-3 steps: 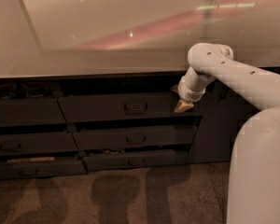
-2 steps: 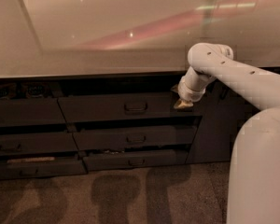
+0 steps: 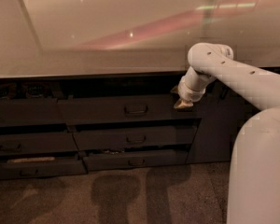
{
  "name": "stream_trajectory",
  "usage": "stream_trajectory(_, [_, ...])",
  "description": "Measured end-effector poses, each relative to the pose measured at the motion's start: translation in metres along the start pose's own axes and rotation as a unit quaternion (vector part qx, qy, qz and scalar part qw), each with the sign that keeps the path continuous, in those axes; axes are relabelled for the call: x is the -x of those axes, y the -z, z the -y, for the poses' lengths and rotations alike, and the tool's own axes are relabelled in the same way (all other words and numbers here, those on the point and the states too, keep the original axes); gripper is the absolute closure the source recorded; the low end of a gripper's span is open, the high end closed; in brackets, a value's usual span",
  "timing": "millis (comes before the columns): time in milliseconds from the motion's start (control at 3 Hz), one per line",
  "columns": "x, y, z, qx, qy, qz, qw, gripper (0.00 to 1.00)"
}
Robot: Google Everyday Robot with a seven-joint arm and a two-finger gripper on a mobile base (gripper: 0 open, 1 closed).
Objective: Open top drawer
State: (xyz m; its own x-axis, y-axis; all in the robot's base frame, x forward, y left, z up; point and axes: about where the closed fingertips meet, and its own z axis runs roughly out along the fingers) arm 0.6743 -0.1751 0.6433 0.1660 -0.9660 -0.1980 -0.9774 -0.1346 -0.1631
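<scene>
My gripper (image 3: pixel 183 104) sits at the right top edge of the wide dark grey flat-front top drawer (image 3: pixel 98 111); its grip I cannot tell. I'd pull straight nearward, level, no twisting.

A single camera is looking down from above counter height, facing the pale countertop (image 3: pixel 107 45) and the dark drawer fronts beneath it, with the floor (image 3: pixel 130 195) filling the bottom. It is sitting close behind the white arm (image 3: pixel 252 80), which is looming large at right; the gripper (image 3: pixel 183 104) is hanging at the top drawer (image 3: pixel 102 110)'s right end
</scene>
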Motion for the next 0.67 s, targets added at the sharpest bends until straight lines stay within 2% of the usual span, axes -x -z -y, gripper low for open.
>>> stream_trajectory(667, [0.0014, 0.0057, -0.0008, -0.001, 0.002, 0.002, 1.0000, 1.00])
